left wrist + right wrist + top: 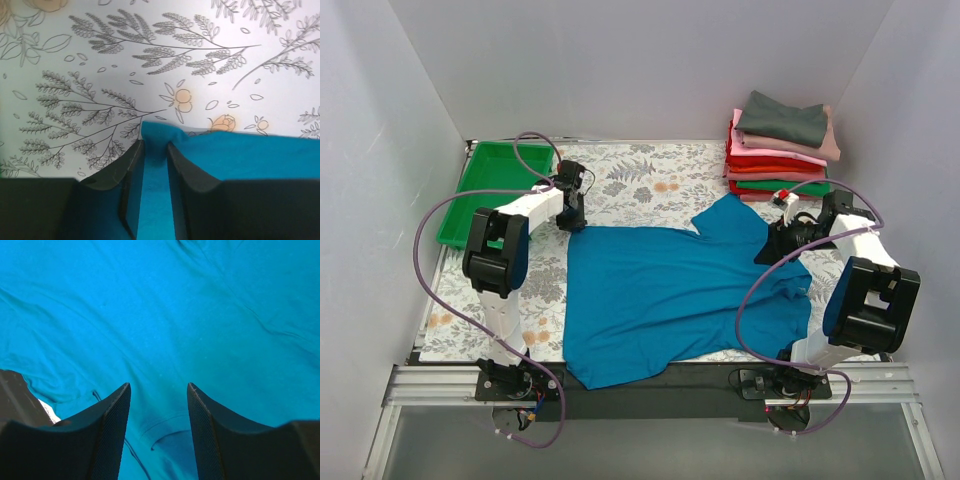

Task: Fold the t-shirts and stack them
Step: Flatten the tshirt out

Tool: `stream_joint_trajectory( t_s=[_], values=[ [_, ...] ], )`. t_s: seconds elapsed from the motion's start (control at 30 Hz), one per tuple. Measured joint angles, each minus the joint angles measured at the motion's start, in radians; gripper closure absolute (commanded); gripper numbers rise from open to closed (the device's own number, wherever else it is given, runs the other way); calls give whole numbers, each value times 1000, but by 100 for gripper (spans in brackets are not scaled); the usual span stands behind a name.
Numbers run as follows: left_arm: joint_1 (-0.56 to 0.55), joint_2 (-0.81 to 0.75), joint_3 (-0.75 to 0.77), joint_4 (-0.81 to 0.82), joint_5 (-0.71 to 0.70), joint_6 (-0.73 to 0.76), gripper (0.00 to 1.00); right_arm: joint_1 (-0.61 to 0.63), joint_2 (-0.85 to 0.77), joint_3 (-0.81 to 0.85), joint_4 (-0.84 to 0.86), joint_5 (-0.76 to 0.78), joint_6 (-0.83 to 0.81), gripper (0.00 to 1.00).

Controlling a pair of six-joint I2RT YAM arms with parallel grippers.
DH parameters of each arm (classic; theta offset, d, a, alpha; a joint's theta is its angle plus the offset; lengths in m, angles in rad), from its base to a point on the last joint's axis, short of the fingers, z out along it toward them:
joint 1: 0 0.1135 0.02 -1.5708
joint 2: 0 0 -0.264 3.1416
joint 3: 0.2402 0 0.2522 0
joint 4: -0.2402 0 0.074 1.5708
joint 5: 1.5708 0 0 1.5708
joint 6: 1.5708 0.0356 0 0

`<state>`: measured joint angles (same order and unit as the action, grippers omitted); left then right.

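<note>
At the far left a green tray (490,190) sits on the flower-printed surface (640,180), at its back corner. Just to the right of the tray, the left tool (572,215) reaches down to the back left corner of the teal shirt (670,290).

In the left wrist view the left tool (155,150) has its two fingers (131,172) drawn close together. A strip of the teal shirt (250,155) lies between them, not yet pinched, and the corner of the cloth pokes out just past the tips onto the printed surface (150,60).

The teal shirt lies spread open across the middle of the surface. Its straight left edge runs from the left tool toward the near side. Its near left corner hangs over the dark strip at the front edge, and one sleeve points toward the back right.

The right tool (775,245) is over the right part of the shirt, just below that sleeve. In the right wrist view the right tool (159,390) has its fingers (112,430) well apart, with nothing between them but the rumpled teal shirt (165,315) beneath. Whether the tips touch the cloth I cannot tell.

In the back right corner, apart from the teal shirt, stands a stack of folded shirts (778,160). A grey one lies on top, with pink and red ones under it and a green one near the bottom.
</note>
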<state>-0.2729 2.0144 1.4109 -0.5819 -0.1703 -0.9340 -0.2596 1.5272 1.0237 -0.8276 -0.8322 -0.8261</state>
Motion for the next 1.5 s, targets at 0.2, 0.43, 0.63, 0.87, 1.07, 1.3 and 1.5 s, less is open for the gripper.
stream_joint_trajectory(
  t_s=[0.2, 0.43, 0.63, 0.87, 1.07, 1.3, 1.5],
  values=[
    [1, -2, -7, 14, 39, 0, 100, 62, 55, 66, 4, 66, 22, 43],
    [10, -111, -158, 62, 51, -31, 100, 104, 246, 296, 171, 267, 175, 44],
    [32, -260, -309, 17, 63, -50, 100, 108, 443, 398, 260, 392, 253, 46],
    [42, -306, -372, 18, 93, -67, 100, 129, 486, 382, 288, 443, 269, 95],
    [42, -371, -425, 13, 126, -77, 100, 129, 314, 137, 339, 481, 211, 99],
    [42, -553, -502, 10, 220, -115, 100, 98, 70, -111, 180, 547, 100, 68],
    [42, -588, -525, 14, 261, -126, 100, 82, 83, 29, 72, 528, 113, 60]
  ],
)
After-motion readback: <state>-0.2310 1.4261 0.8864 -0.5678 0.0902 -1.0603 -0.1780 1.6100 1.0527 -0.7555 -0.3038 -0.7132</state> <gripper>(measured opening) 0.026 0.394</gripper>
